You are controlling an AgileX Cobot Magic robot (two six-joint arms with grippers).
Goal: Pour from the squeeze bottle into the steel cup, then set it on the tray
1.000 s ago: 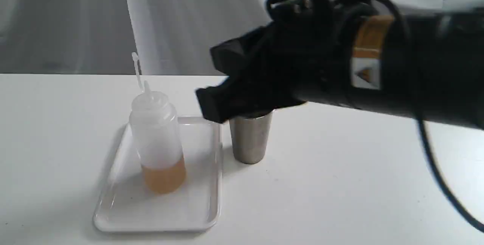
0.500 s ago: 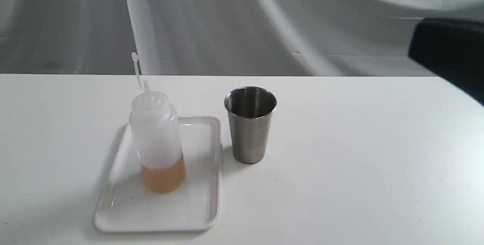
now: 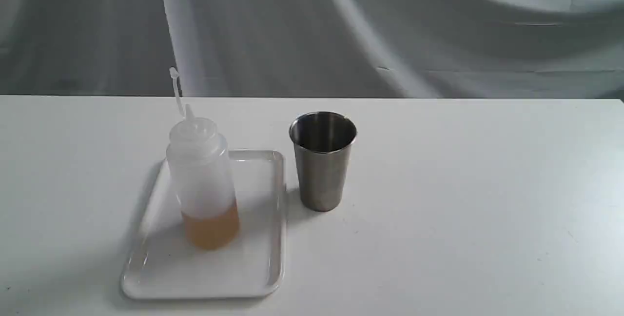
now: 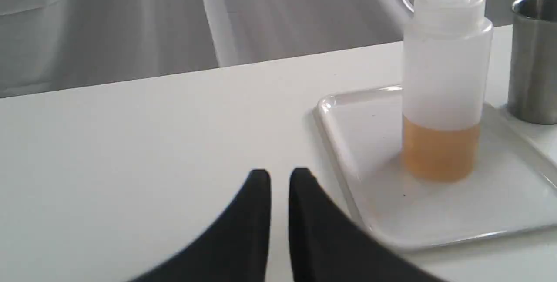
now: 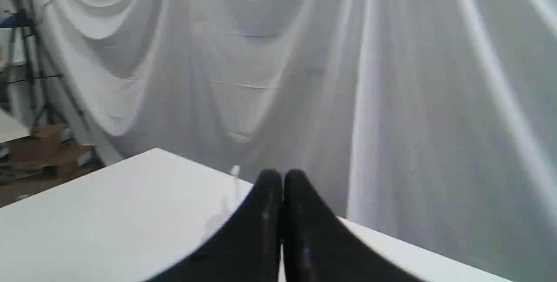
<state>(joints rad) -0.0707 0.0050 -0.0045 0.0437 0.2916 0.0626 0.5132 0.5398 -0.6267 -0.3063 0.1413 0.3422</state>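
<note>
The squeeze bottle (image 3: 203, 179) stands upright on the white tray (image 3: 161, 277), amber liquid filling its lower part, its thin cap tether sticking up. The steel cup (image 3: 322, 160) stands upright on the table just right of the tray. Neither gripper shows in the exterior view. In the left wrist view the bottle (image 4: 444, 86), tray (image 4: 348, 142) and cup (image 4: 533, 60) appear, and my left gripper (image 4: 280, 173) hangs open, apart from the tray, holding nothing. In the right wrist view my right gripper (image 5: 282, 174) is shut and empty, with the bottle's cap tip (image 5: 235, 171) just beside its fingers.
A white table (image 3: 463, 208) carries everything, its back edge meeting a draped white cloth backdrop (image 3: 341, 28). In the right wrist view a tripod (image 5: 26, 55) and cardboard boxes (image 5: 43, 151) stand off the table's far side.
The right arm, which hung over the cup a second ago, has withdrawn to the right and left the exterior view. Bottle, cup and tray have not moved.
</note>
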